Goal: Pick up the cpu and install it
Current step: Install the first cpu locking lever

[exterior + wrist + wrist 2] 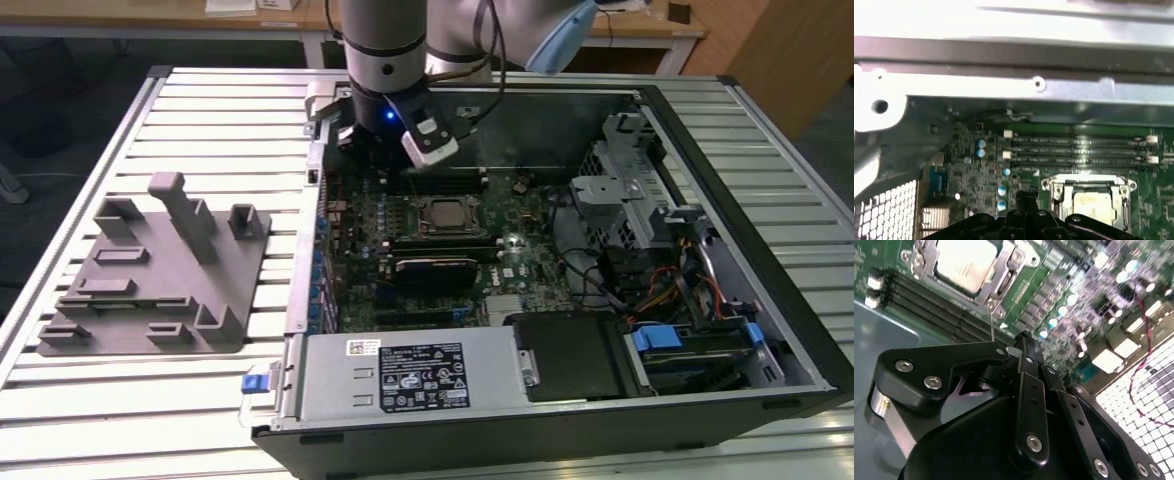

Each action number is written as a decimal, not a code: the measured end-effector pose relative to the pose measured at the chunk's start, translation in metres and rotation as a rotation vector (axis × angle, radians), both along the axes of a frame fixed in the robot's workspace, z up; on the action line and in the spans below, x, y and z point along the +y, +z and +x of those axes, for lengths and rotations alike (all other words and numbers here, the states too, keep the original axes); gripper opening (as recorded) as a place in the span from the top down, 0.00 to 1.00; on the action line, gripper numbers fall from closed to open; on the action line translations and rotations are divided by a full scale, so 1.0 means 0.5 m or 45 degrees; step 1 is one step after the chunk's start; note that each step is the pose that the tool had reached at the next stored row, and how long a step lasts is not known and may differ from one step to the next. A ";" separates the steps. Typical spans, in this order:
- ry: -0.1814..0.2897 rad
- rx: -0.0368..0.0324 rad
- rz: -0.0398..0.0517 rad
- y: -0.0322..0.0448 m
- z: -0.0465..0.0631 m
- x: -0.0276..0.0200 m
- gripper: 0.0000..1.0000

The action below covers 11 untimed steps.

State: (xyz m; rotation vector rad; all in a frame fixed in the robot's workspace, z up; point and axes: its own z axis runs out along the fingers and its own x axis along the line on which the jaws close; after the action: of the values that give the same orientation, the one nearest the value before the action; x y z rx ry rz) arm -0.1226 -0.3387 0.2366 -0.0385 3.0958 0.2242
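Second wrist view: cpu [961, 262] seemingly in socket [1006, 282]

So the open case [534, 435] sits on the table [80, 140], with the fixture [154, 275] beside it on the exterior view's left. Inside, the cpu [441, 213] lies in the socket [473, 228] on the motherboard [534, 265]. The gripper [378, 170] hangs just behind it, over the board.

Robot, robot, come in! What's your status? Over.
Pincer shut, empty, above the board. Chip sits in its socket, apart from pincer. Nothing between them.
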 end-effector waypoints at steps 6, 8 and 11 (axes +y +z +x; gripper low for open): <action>0.000 -0.0004 0.045 0.001 -0.001 -0.0003 0.89; 0.000 -0.0018 0.045 0.004 -0.001 -0.0003 0.89; 0.000 -0.0037 0.045 0.010 -0.001 -0.0003 0.89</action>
State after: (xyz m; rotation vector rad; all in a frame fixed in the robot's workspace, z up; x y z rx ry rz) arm -0.1232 -0.3389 0.2416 -0.0377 3.0880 0.2789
